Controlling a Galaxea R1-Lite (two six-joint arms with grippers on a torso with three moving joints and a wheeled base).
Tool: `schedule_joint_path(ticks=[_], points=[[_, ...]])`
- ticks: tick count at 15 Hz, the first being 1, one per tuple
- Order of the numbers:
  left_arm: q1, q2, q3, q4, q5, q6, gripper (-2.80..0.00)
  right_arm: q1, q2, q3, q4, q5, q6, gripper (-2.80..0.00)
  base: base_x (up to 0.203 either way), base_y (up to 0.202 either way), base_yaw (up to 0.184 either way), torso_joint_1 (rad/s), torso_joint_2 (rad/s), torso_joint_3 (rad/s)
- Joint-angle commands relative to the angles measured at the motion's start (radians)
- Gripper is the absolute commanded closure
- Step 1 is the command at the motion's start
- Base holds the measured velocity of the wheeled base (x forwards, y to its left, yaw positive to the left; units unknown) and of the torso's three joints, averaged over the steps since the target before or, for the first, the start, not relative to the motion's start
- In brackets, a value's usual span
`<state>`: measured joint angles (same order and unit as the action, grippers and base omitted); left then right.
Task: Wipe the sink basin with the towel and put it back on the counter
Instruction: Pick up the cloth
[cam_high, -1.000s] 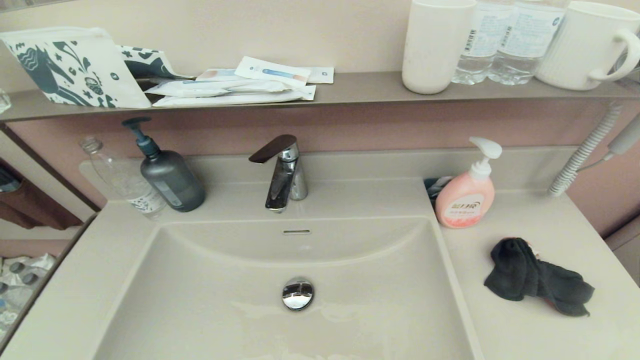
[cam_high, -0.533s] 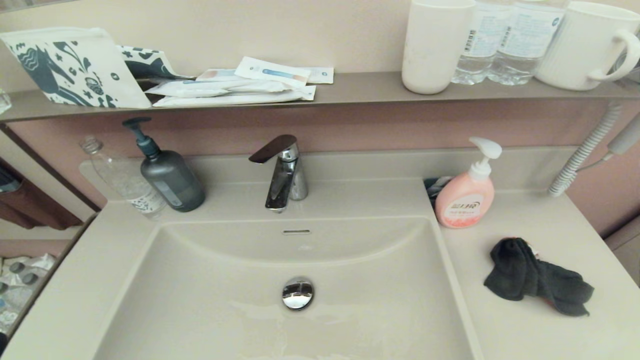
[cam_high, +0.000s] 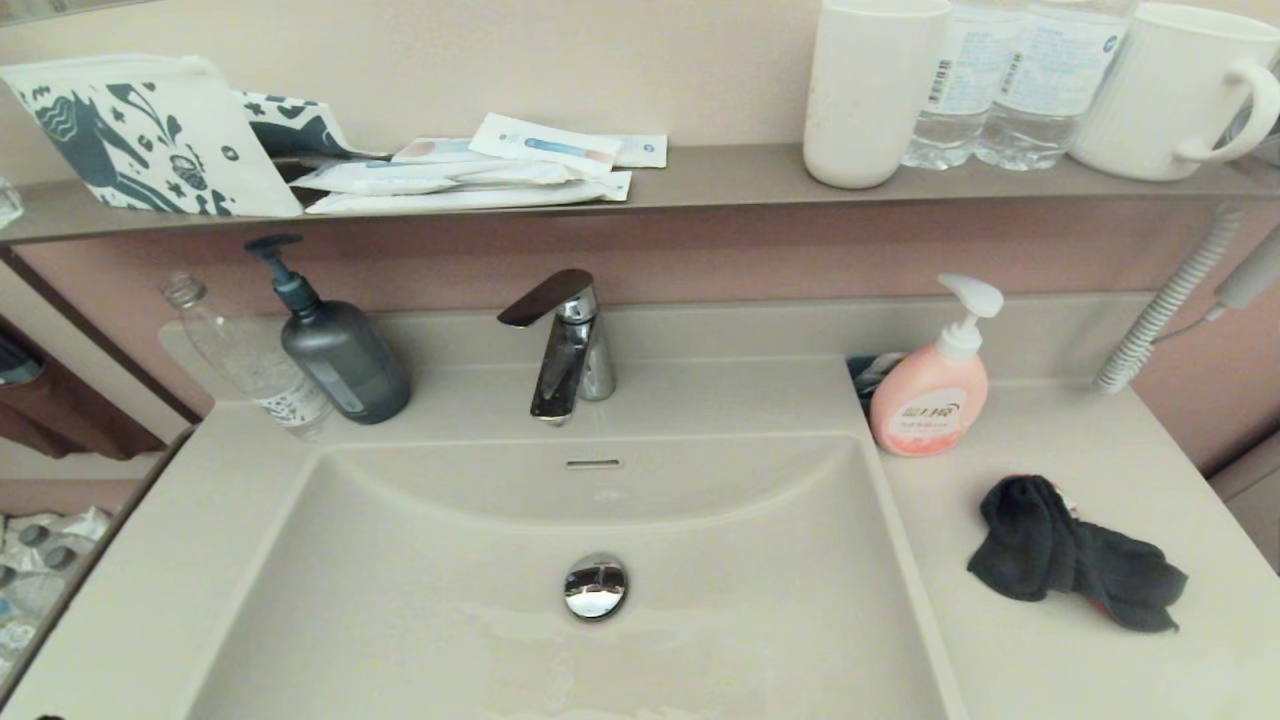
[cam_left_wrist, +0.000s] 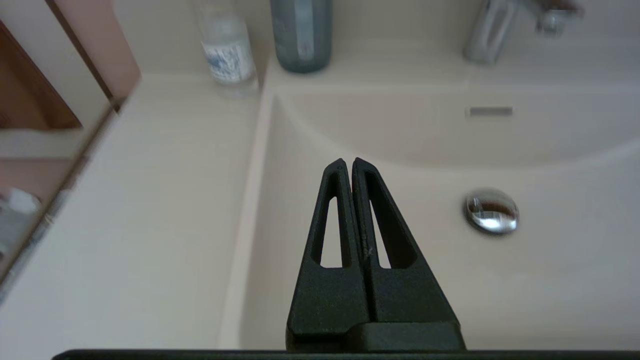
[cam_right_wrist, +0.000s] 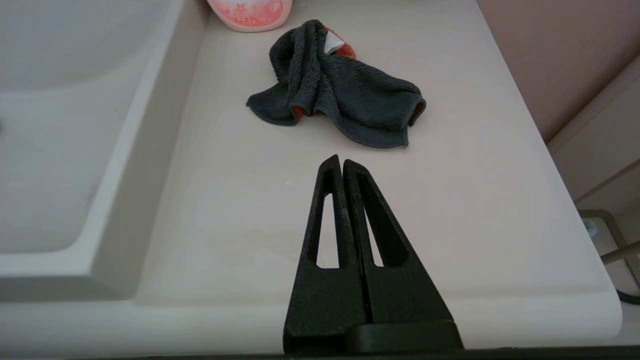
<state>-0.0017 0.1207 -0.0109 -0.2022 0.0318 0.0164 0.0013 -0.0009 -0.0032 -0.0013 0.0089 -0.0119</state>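
The charcoal towel (cam_high: 1075, 555) lies crumpled on the beige counter (cam_high: 1080, 660) right of the sink basin (cam_high: 420, 590), coral red showing at its folds. In the right wrist view the towel (cam_right_wrist: 337, 87) rests ahead of my right gripper (cam_right_wrist: 342, 161), which hangs shut and empty above the counter (cam_right_wrist: 280, 215) near its front edge. My left gripper (cam_left_wrist: 348, 162) is shut and empty above the basin's left part (cam_left_wrist: 425, 280), left of the chrome drain plug (cam_left_wrist: 491, 211). Neither gripper shows in the head view.
A pink soap pump bottle (cam_high: 935, 385) stands behind the towel. The faucet (cam_high: 565, 340) rises behind the basin, with a grey pump bottle (cam_high: 335, 350) and a clear bottle (cam_high: 245, 355) at back left. A brown shelf (cam_high: 700, 175) holds cups, bottles and packets.
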Motion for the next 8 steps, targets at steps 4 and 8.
schedule_joint_path(ticks=[4,8], points=[[0.0,-0.121,0.011,0.167,-0.024,-0.025,0.0,0.0,0.001,0.0,0.0,0.0,-0.002,0.0,0.0,0.0,0.0,0.0,0.0,0.0],[0.0,-0.121,0.011,0.2,-0.024,-0.042,0.0,0.0,0.001,0.0,0.0,0.0,-0.002,0.0,0.0,0.0,0.0,0.0,0.0,0.0]])
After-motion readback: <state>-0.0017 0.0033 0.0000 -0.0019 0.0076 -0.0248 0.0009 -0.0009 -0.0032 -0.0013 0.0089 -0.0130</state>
